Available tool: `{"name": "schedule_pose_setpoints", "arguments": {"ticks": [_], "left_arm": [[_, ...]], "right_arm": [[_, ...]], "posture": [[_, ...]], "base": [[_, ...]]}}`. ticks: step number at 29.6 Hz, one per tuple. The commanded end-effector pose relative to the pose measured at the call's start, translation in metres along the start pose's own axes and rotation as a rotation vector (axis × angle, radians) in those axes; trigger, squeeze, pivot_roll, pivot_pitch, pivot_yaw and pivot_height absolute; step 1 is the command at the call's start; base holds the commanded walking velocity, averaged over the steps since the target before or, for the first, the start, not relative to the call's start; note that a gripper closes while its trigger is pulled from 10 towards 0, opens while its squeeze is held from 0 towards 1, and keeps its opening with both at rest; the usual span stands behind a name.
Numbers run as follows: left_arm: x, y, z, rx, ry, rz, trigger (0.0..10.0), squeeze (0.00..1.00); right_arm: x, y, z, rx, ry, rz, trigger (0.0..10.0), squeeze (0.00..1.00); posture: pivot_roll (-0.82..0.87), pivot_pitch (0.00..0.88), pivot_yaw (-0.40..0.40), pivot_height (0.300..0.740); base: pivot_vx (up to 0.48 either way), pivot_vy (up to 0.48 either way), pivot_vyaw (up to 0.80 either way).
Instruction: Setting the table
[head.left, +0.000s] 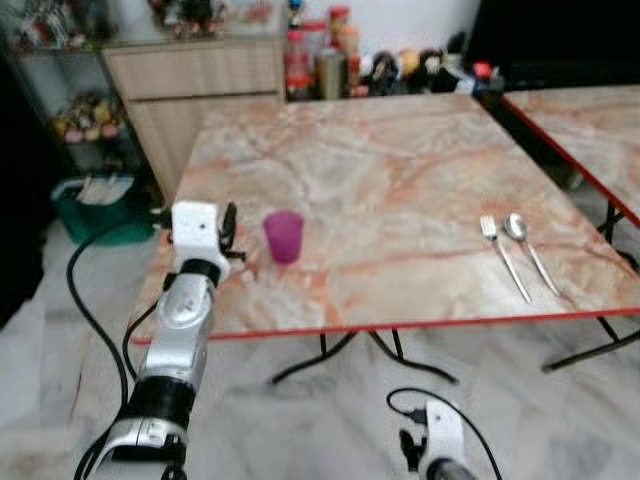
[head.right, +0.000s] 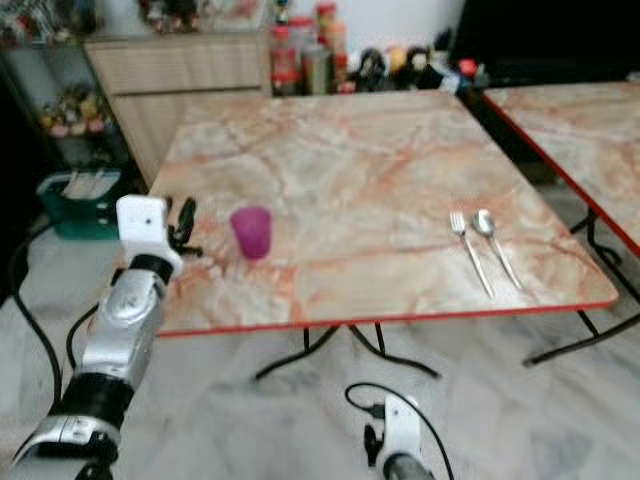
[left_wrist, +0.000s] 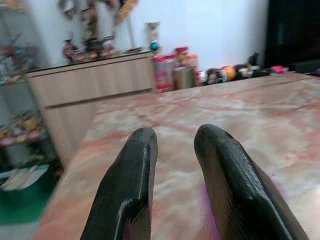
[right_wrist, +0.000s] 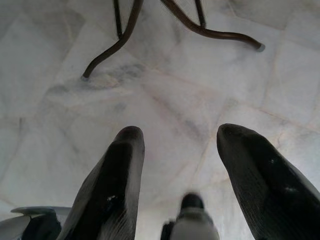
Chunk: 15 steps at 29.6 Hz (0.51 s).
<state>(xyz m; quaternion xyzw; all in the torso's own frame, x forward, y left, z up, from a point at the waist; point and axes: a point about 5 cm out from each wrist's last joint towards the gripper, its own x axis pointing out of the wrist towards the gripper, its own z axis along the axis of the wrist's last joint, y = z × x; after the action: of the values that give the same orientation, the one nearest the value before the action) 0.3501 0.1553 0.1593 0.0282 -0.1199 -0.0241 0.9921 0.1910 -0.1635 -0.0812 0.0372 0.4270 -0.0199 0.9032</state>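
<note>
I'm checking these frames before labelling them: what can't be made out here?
- Purple cup: its contents, head views too blurred and shallow.
- Left pincer: fingertips in the head views, edge-on beside the cup; the left wrist view shows a gap.
- Bottles and jars behind the table: labels too small, blurred.
- Fork and spoon: fine detail blurred.
</note>
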Motion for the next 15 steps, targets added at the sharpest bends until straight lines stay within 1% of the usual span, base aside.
{"name": "schedule_pose_setpoints", "arguments": {"ticks": [1,6,15], "left_arm": [[0.0011,-0.0055,0.0035,0.003,-0.013,-0.018,10.0,0.0],[0.0013,-0.0056,0.0033,0.004,-0.011,-0.017,10.0,0.0],[0.0015,-0.0053,0.0037,0.01,-0.009,-0.023,10.0,0.0]], "right_arm": [[-0.0005,-0.0071,0.0,-0.006,0.003,-0.018,10.0,0.0],[-0.0006,-0.0062,-0.0007,-0.033,0.007,-0.014,10.0,0.0],[-0.0007,-0.0057,-0.0019,-0.025,0.011,-0.017,10.0,0.0]], "posture": [[0.03,0.0,0.017,0.74],[0.03,0.0,0.017,0.74],[0.03,0.0,0.02,0.74]], "base": [[0.334,0.0,0.0],[0.337,0.0,0.0],[0.338,0.0,0.0]]}}
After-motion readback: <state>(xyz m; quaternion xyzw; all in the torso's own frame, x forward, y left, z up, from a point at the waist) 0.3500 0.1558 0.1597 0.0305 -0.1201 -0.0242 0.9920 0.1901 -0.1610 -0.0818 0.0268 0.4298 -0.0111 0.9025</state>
